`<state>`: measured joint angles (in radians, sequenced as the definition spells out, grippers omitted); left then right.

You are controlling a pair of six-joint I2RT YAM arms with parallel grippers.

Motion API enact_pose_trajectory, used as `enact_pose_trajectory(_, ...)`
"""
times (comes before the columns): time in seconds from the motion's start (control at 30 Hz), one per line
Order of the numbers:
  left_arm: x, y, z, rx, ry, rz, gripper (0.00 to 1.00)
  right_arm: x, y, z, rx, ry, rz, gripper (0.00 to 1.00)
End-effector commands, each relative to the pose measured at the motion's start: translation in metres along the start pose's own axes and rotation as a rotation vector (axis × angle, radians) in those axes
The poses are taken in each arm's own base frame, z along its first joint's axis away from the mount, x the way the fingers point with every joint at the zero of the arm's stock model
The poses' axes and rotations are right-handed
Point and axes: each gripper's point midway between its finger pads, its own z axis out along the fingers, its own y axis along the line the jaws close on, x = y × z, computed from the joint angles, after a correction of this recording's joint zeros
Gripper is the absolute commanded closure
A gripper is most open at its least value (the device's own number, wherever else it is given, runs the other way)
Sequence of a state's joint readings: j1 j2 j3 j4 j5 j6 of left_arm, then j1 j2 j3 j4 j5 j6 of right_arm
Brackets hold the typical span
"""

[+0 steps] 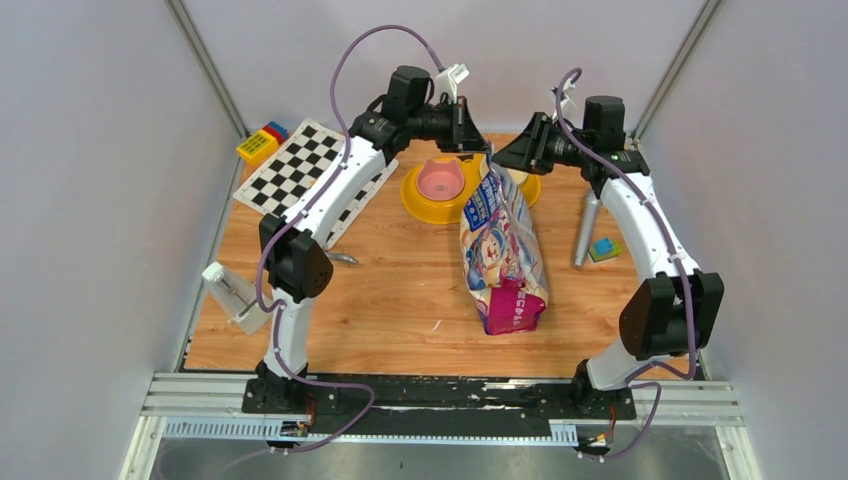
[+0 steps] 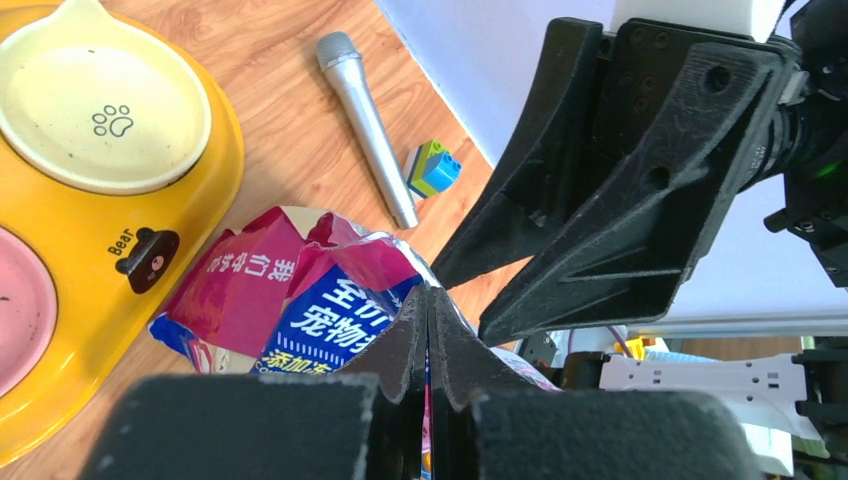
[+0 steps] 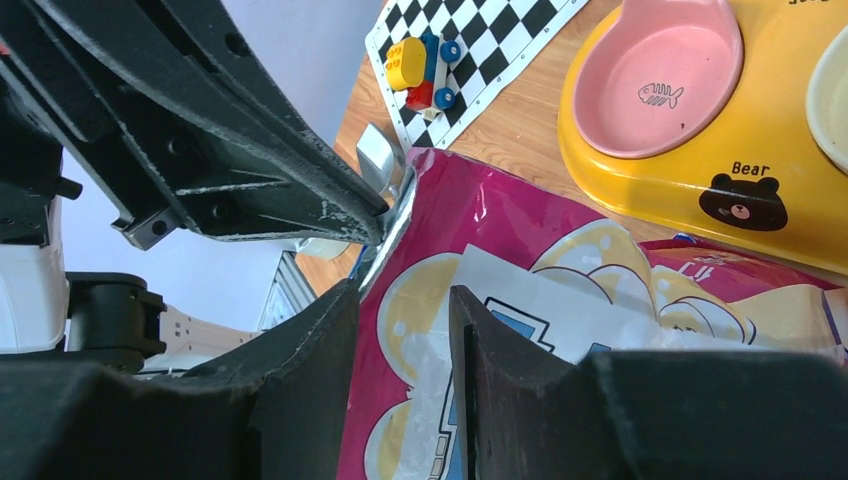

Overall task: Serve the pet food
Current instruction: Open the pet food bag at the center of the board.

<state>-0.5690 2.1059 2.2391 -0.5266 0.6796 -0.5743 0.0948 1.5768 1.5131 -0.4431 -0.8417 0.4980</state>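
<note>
The glossy blue-and-pink pet food bag point(image 1: 503, 255) is held upright over the wooden table, its top towards the yellow double-bowl feeder point(image 1: 415, 205). No kibble shows. My left gripper point(image 1: 485, 148) is shut on the top edge of the bag point(image 2: 300, 300), with the foil pinched between its fingertips point(image 2: 428, 305). My right gripper point(image 1: 503, 158) is right beside it, its black fingers point(image 2: 600, 220) filling the left wrist view. In the right wrist view its jaws point(image 3: 402, 305) stand open just over the bag's printed face point(image 3: 520, 230), close to the pinched edge.
The feeder point(image 3: 800, 200) has a pink bowl and a cream bowl point(image 2: 90, 110). A grey stick-shaped tool point(image 1: 585, 230) and a green-blue block point(image 1: 603, 249) lie on the right. A checkered mat point(image 1: 300, 170) with toy blocks point(image 1: 262, 140) is at the back left. A white object point(image 1: 232, 290) is at the left edge.
</note>
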Motion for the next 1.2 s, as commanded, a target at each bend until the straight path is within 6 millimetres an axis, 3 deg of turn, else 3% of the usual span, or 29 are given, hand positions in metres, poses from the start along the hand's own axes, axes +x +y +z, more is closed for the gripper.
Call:
enact_pose_trajectory(0.0, 0.009, -0.017, -0.003, 0.022, 0.029, 0.008, 1.00, -0.015, 0.015, 0.002, -0.047, -0.025, -0.039, 0.62)
enact_pose_trajectory(0.37, 0.011, -0.020, -0.002, 0.024, 0.034, 0.014, 1.00, -0.015, 0.018, 0.003, -0.066, -0.015, -0.036, 0.67)
enact_pose_trajectory(0.53, 0.012, -0.022, -0.001, 0.027, 0.036, 0.017, 1.00, -0.014, 0.019, 0.005, -0.074, -0.007, -0.039, 0.84)
enact_pose_trajectory(0.7, 0.011, -0.025, -0.003, 0.033, 0.034, 0.020, 1.00, -0.010, 0.017, 0.009, -0.078, 0.009, -0.029, 0.89)
enact_pose_trajectory(0.8, 0.011, -0.028, -0.004, 0.035, 0.033, 0.021, 1.00, -0.010, 0.020, 0.010, -0.094, 0.016, -0.031, 0.98)
enact_pose_trajectory(0.87, 0.011, -0.028, -0.004, 0.037, 0.034, 0.023, 1.00, -0.011, 0.021, 0.010, -0.098, 0.016, -0.032, 0.98)
enact_pose_trajectory(1.03, 0.010, -0.031, -0.006, 0.042, 0.030, 0.027, 1.00, -0.009, 0.020, 0.011, -0.099, 0.022, -0.019, 0.84)
enact_pose_trajectory(1.17, 0.011, -0.032, -0.005, 0.044, 0.035, 0.026, 1.00, -0.006, 0.023, 0.012, -0.136, 0.041, 0.000, 0.87)
